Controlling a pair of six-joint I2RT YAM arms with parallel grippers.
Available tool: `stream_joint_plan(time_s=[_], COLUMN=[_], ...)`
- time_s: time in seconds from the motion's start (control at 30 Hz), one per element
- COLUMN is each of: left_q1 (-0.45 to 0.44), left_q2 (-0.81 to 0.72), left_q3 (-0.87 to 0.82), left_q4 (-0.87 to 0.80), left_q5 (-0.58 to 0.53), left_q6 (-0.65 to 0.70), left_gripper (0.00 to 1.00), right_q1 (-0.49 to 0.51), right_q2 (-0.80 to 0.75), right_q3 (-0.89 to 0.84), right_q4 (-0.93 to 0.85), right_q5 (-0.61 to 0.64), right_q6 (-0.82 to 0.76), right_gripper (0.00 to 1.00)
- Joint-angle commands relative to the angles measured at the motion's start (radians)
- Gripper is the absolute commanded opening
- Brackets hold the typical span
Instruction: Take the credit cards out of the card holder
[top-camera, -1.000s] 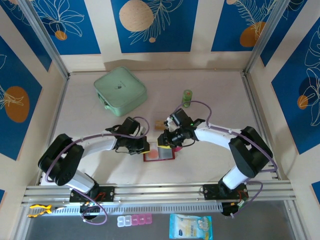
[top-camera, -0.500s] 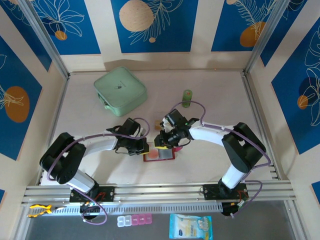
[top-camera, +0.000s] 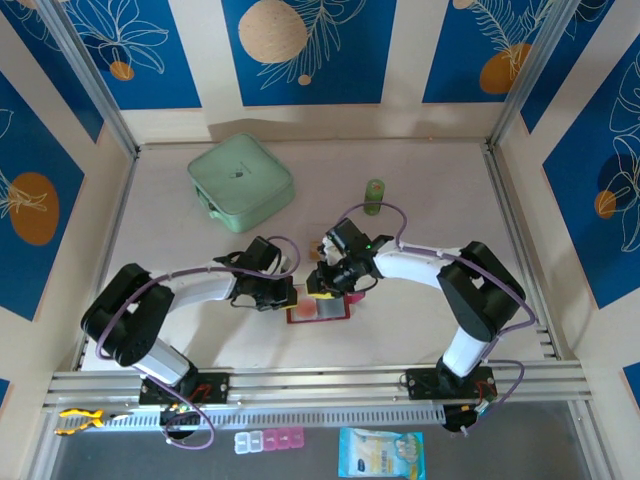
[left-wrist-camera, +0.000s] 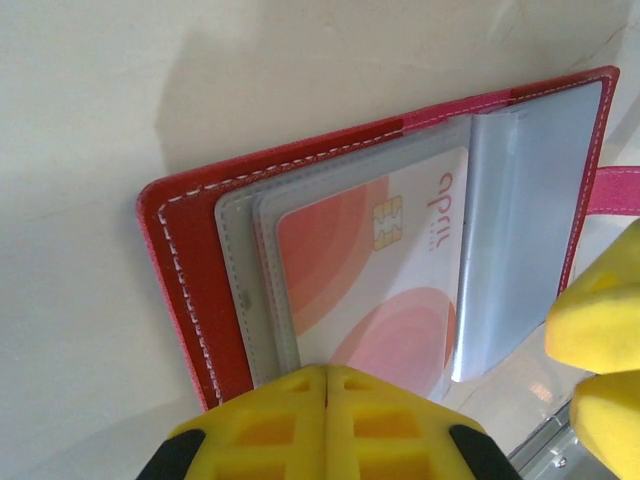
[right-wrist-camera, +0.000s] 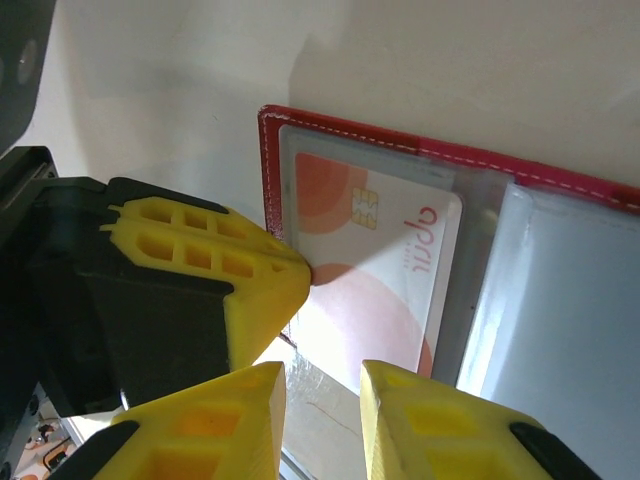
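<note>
The dark red card holder (top-camera: 320, 310) lies open on the table, its clear sleeves facing up. A white credit card with orange circles (left-wrist-camera: 360, 270) sits in the top sleeve (right-wrist-camera: 385, 265). My left gripper (left-wrist-camera: 327, 372) is shut, and its joined tips press down on the holder's left edge (right-wrist-camera: 270, 170). My right gripper (right-wrist-camera: 322, 385) hovers at the card's near edge with a narrow gap between the fingers. Table, sleeve edge and a bit of the card show in that gap. The right fingers (left-wrist-camera: 600, 320) appear at the holder's strap side.
A mint-green square case (top-camera: 240, 180) lies at the back left. A small green bottle (top-camera: 374, 196) stands behind the right arm. Side walls and a rail (top-camera: 320, 385) bound the table.
The right gripper has shifted a little left, closer over the open card holder. The left gripper has stayed pressed on the holder.
</note>
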Motion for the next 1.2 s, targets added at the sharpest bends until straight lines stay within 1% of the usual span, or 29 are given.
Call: stream_joint_plan(time_s=[0.0,0.77,0.9,1.17], left_q1=[0.008,0.007,0.008,0.008], left_q2=[0.021,0.001,0.001,0.001], left_q3=[-0.018,-0.020,-0.016,-0.015], left_q4=[-0.040,-0.045,-0.048,-0.049], left_q5=[-0.034,-0.026,-0.025,-0.023], left_q6=[0.024,0.018,0.018,0.018], left_gripper=[0.00,0.00,0.00,0.00], right_q1=[0.010,0.018,0.019,0.021], right_q2=[0.023,0.096,0.101,0.119], right_q3=[0.023,0.026,0.026,0.027], right_q4=[-0.024,-0.015,-0.007,-0.001], right_q5=[0.004,0.016,0.007,-0.001], right_q6=[-0.010,-0.021,-0.024,-0.023], right_gripper=[0.27,0.26,0.21,0.21])
